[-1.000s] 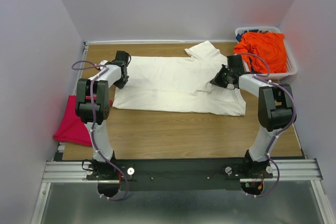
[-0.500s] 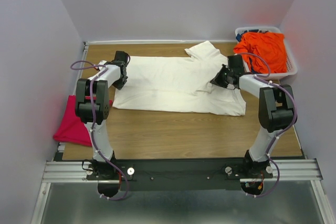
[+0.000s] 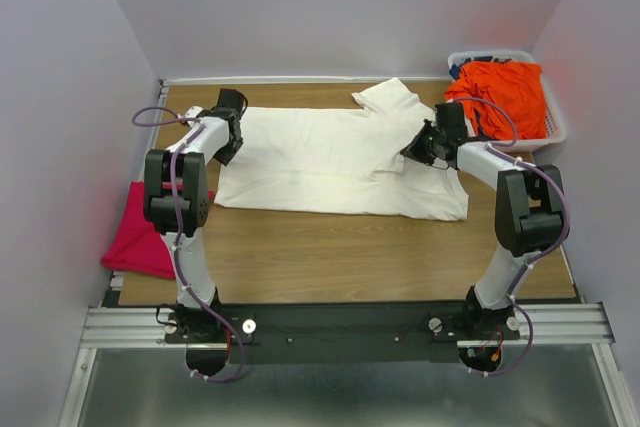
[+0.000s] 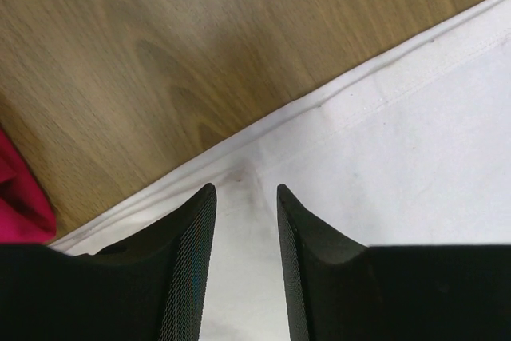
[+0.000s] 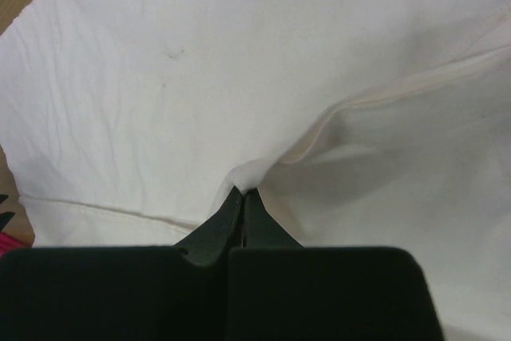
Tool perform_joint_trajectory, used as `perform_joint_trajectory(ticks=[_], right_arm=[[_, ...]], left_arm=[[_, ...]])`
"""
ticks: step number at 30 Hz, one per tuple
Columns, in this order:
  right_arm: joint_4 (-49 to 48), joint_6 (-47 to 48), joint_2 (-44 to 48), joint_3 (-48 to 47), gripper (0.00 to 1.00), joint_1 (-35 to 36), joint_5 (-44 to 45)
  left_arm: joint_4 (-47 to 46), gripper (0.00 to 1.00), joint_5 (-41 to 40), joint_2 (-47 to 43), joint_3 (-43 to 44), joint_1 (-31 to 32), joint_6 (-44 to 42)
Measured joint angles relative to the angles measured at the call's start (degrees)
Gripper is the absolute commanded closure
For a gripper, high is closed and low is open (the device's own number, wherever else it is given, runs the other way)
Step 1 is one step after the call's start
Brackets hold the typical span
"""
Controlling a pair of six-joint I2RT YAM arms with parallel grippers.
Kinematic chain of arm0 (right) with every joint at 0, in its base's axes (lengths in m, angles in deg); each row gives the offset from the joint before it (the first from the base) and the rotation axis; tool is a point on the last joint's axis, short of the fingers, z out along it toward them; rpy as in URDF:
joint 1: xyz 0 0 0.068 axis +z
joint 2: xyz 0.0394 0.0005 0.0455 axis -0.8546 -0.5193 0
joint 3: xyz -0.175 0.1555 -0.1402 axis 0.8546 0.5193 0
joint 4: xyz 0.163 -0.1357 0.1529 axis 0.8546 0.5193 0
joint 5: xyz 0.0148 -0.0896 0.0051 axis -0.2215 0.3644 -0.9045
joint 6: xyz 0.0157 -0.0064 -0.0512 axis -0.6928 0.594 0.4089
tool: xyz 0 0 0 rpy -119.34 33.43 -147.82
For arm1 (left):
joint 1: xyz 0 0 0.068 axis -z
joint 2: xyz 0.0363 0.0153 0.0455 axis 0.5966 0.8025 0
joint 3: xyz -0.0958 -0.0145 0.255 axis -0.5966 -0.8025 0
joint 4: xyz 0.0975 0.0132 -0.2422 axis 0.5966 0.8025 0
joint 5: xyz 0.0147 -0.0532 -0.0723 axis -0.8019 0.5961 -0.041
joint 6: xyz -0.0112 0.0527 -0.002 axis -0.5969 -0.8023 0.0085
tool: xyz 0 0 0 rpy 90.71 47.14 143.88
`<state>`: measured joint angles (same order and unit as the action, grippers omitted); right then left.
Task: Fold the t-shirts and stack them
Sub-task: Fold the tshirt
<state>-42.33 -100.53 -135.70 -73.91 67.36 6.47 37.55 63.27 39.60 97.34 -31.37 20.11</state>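
Note:
The large cream-white t-shirt [image 3: 330, 162] lies spread across the table, one sleeve [image 3: 390, 97] pointing to the back. My left gripper [image 3: 224, 139] is at the shirt's left edge. In the left wrist view this left gripper [image 4: 246, 189] is open, its jaws apart over the white hem [image 4: 335, 105], with cloth lying flat between them. My right gripper [image 3: 410, 152] is on the shirt's right part. In the right wrist view the right gripper [image 5: 243, 191] is shut on a pinched fold of the white cloth [image 5: 263, 167]. A magenta-pink t-shirt [image 3: 140, 232] hangs off the table's left edge. A bright orange t-shirt [image 3: 505, 92] fills the basket.
A white lattice basket [image 3: 555, 132] stands at the back right corner against the wall. Purple walls close the table in on the left, back and right. Bare wood [image 3: 350, 257] runs between the white shirt and the arm bases.
The left gripper has opened and shifted slightly toward the back, leaving the shirt's left edge lying flat. The right gripper, still pinching cloth, has stayed about where it was.

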Motion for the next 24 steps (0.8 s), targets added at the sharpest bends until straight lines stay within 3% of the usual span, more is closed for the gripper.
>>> perform_joint_trajectory(ticks=[15,24], right_arm=[[0.0,0.0,0.0,0.2,1.0,0.0,0.0],[0.0,0.0,0.0,0.7,1.0,0.0,0.0]], left_arm=[[3.5,0.59,-0.1,4.2,4.1,0.1,0.9],[4.1,0.76,-0.1,5.2,4.8,0.3,1.1]])
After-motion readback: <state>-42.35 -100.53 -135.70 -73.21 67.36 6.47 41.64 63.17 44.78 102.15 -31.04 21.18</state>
